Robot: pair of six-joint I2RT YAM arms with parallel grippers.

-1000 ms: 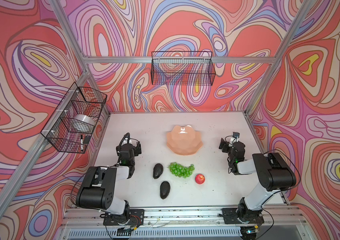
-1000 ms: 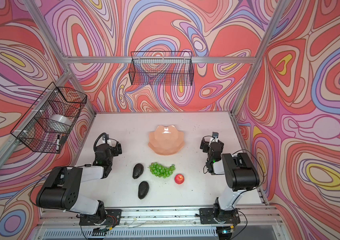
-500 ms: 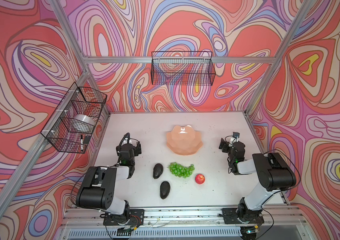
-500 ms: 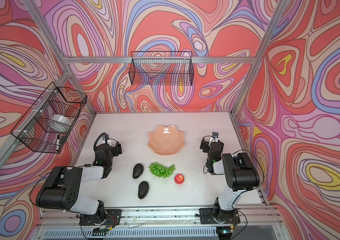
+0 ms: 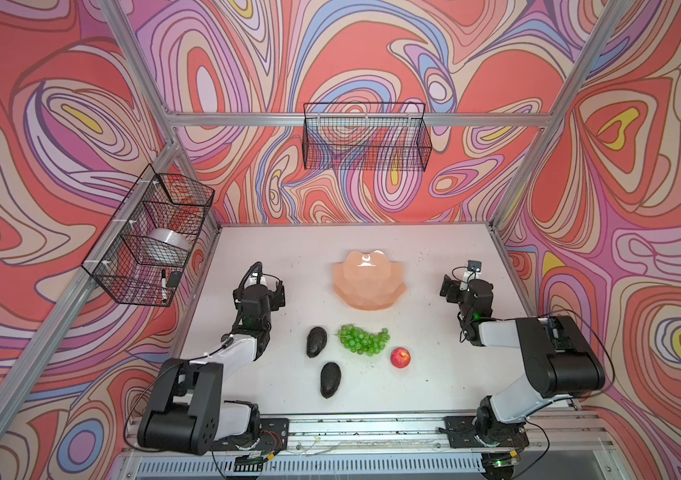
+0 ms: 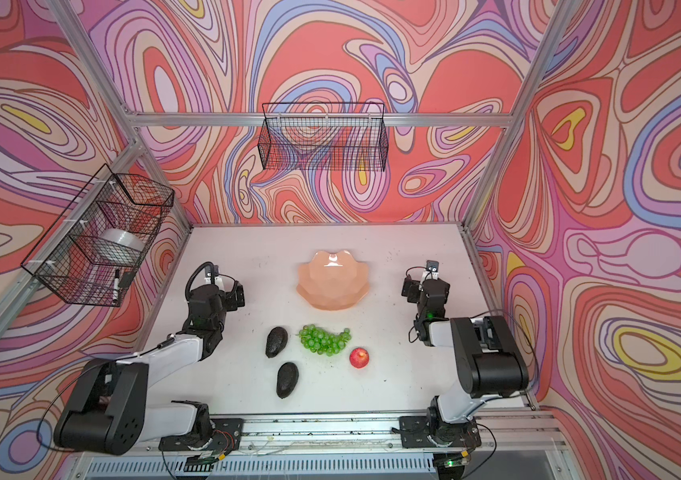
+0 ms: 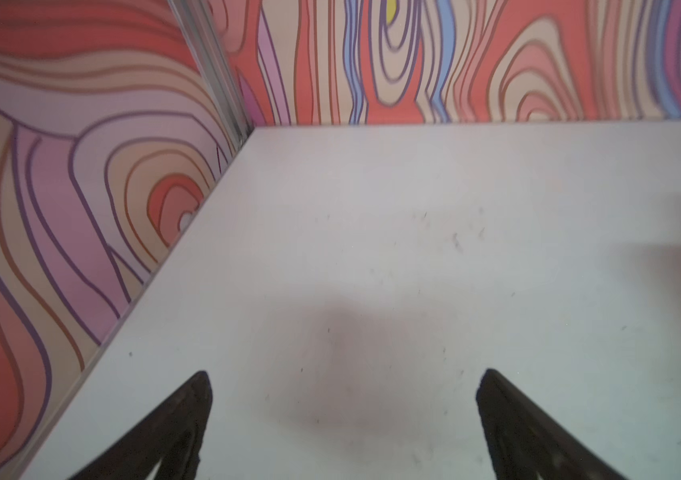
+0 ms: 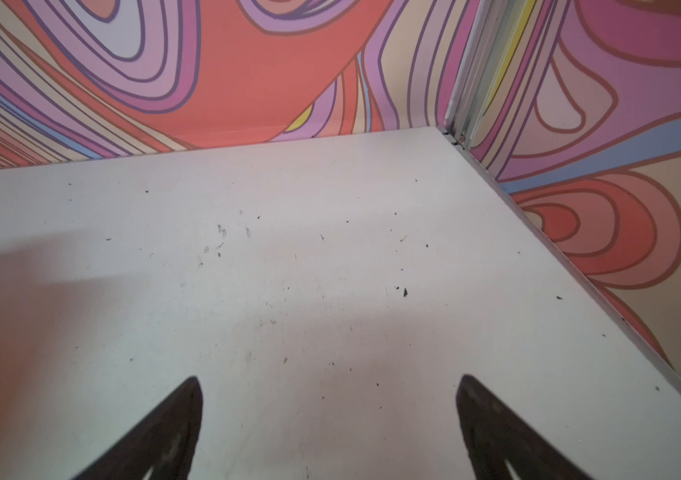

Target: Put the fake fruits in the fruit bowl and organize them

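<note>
You have the fruit bowl (image 5: 355,301) sitting upright on the white table (image 5: 372,239), about midway between your 2 arms in both top views, its glossy peach inside facing up. All 4 fake fruits lie on the table outside it, toward the front edge. The green grapes (image 5: 363,340) lie directly in front of the bowl, near it but apart from it. The rear avocado (image 5: 316,341) lies just beside the grapes on their left, narrow end pointing to the front. The front avocado (image 5: 330,379) lies closer to the front edge, a little apart from the rear one. The small red fruit (image 5: 400,358) sits just beside the grapes on their right and slightly forward. Your left gripper (image 7: 343,374) is low over bare table to the left of the bowl. Its 2 dark fingers (image 7: 181,419) are spread wide and pinch nothing, with only tabletop between them. Your right gripper (image 8: 328,380) is on the opposite side, to the right of the bowl. Its fingers (image 8: 164,424) are likewise spread wide over scuffed tabletop, gripping nothing. Both grippers are well apart from every fruit and point toward the back wall. The left arm (image 5: 243,345) and right arm (image 5: 497,332) reach in from the front rail. 2 black wire baskets hang on the walls: the back basket (image 5: 366,137), and the side basket (image 5: 151,241), which holds a clear tape roll (image 5: 168,245) and a marker (image 5: 163,284).
</note>
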